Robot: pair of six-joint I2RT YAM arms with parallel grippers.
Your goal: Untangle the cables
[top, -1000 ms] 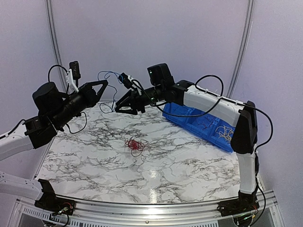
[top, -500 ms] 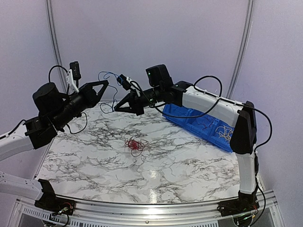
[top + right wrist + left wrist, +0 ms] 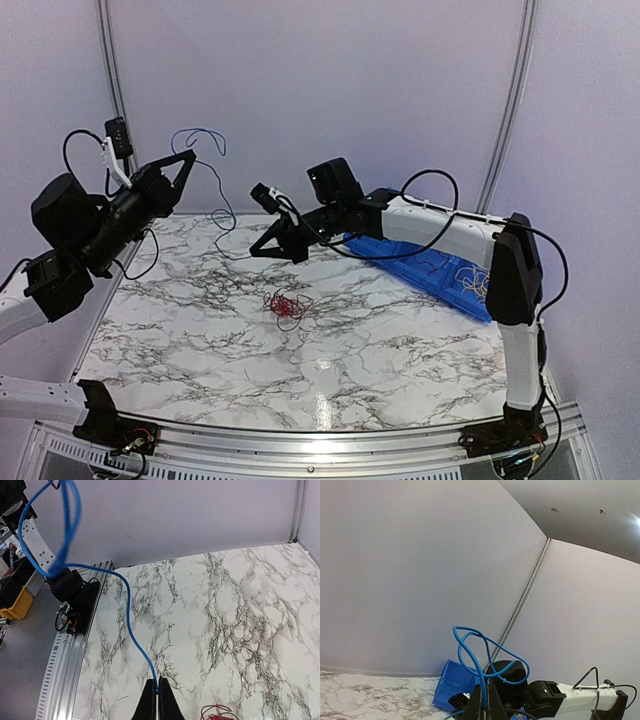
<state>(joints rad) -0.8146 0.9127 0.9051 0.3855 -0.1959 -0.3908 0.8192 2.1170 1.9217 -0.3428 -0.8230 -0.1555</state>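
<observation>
Lying centre on white marble-patterned tabletop [image 3: 400,350]: tangled red wire bundle [image 3: 285,305]. Sitting behind, rightward: blue plastic bin [image 3: 400,262]. Hanging above rear-left: thin blue cable [image 3: 127,612].

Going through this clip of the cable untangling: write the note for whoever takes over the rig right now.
Left pincer: shut on the blue cable, held high at the far left, loops standing above it.
Right pincer: shut on the same cable's lower stretch, well above the table.
Red cable: bunched mid-table, neither pincer on it.
Blue bin: far right, more wires inside.
Done: blue cable lifted clear of the red one.
Left: blue loops, red bunch.
</observation>
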